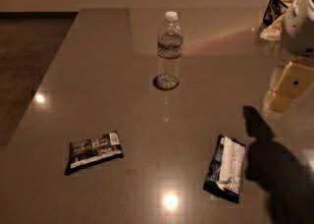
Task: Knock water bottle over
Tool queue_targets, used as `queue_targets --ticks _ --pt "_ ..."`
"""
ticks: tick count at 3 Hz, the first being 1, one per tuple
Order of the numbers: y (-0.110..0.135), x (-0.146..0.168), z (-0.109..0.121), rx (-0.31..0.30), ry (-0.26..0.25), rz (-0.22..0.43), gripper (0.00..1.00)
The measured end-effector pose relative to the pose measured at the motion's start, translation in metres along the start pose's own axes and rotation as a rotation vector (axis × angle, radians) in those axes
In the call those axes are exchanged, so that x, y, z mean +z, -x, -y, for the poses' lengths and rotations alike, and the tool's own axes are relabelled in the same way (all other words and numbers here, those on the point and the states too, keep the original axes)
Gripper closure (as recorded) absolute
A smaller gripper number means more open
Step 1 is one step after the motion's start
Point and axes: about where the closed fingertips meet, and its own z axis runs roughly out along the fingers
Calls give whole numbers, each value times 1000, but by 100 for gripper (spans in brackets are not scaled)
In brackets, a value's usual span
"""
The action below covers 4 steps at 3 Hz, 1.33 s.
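1. We see a dim, warm brown scene on a glossy table.
2. We find a glare spot far left of the water bottle, and a second glare spot well in front of it.
3. We note a faint pinkish streak running right from the bottle.
4. We see a large dark shadow front-right of the bottle, below the gripper, which hangs far right of it.

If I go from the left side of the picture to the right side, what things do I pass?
Black snack packet → water bottle, standing upright → blue and white snack packet → the gripper, hanging over the table by the right edge.
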Motion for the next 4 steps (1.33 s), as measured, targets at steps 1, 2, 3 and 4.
queue_targets --ticks 1,2,3,4 --pt "0 0 0 0 0 0 0" --pt "6 5 8 28 -18 36 0" --pt "18 14 22 75 -31 86 0" --pt "35 29 37 114 -10 138 0"
